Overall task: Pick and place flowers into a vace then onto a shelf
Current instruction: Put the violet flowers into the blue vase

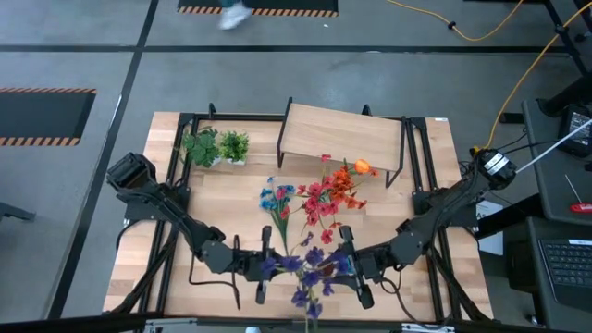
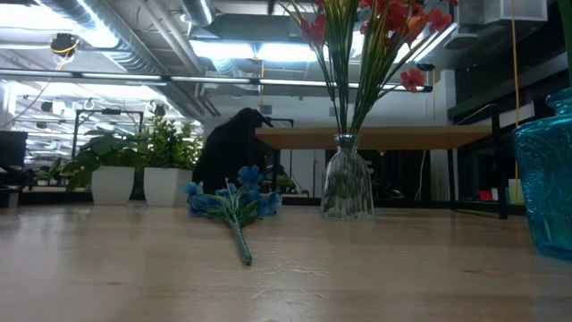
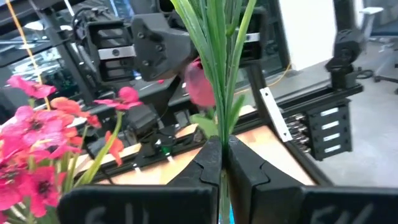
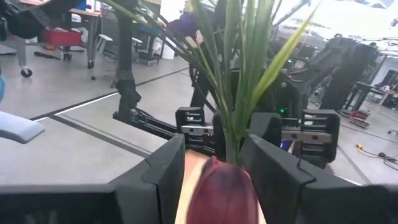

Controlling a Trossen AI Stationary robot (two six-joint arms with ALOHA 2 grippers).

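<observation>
A bunch of purple flowers (image 1: 310, 270) stands upright near the table's near edge, between my two grippers. My left gripper (image 1: 265, 268) is shut on its green stems (image 3: 219, 74). My right gripper (image 1: 350, 268) is open, with one finger on either side of the same stems (image 4: 239, 93) and a dark red bud (image 4: 221, 186). Red and orange flowers (image 1: 331, 196) stand in a clear glass vase (image 2: 347, 188) at mid-table. A blue bunch (image 2: 231, 201) lies flat on the table. The shelf (image 1: 344, 135) stands at the far side. A teal glass vase (image 2: 545, 179) shows in the low view. My left gripper pinches the purple bunch's green stems (image 3: 222, 127) between its two fingers, which lie level across the upright stems, coming from the table's left. The leaves and blossoms rise above the fingers; what lies below them is hidden by the gripper. My right gripper: I cannot tell whether its fingers (image 4: 168, 168) touch the bud or the stems.
Two small potted green plants (image 1: 217, 146) stand at the far left, beside the shelf. Black frame rails (image 1: 180, 176) run along the table's left and right sides. Bare tabletop (image 2: 375, 268) lies in front of the clear vase and the blue bunch.
</observation>
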